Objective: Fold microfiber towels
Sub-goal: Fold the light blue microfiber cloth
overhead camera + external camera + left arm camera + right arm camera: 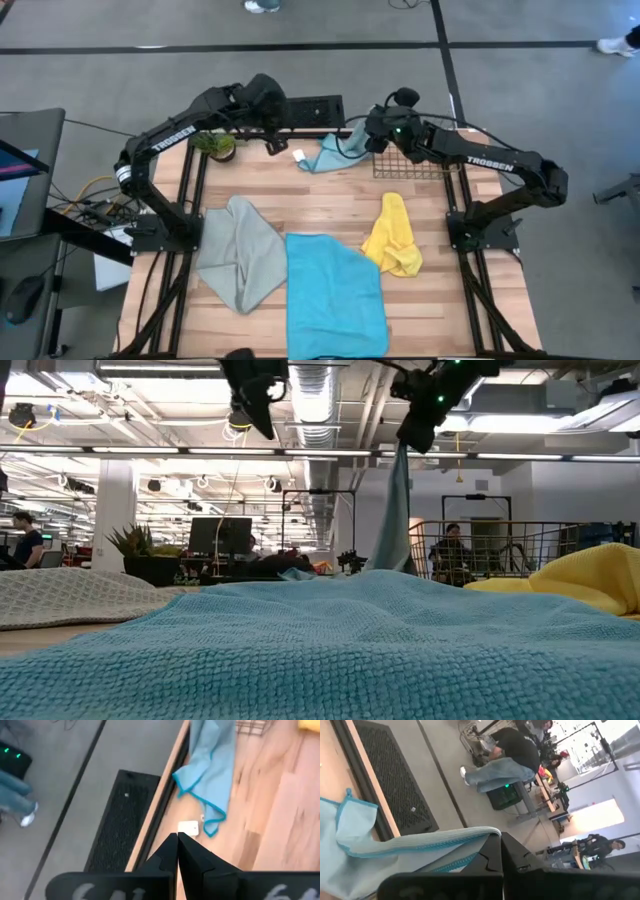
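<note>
Right end effector point(500, 851) clamped on pale blue towel point(328, 153), lifting it off the surface point(320, 200). Left end effector point(177, 851) closed, empty, raised at far edge.

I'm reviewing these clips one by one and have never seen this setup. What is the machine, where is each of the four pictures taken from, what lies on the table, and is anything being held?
The machine is two dark robot arms at a wooden table, each ending in a two-finger gripper. One picture looks straight down on the table, one looks level across it from the tabletop, and the other two come from cameras on the arms' wrists.

On the table lie a grey-green towel, a cyan-blue towel and a crumpled yellow towel. A wire mesh basket and a small potted plant stand at the far edge.

The right gripper is shut on an edge of the pale blue towel, lifting it so that it hangs down to the table. The left gripper is shut and empty, raised above the far edge.
</note>
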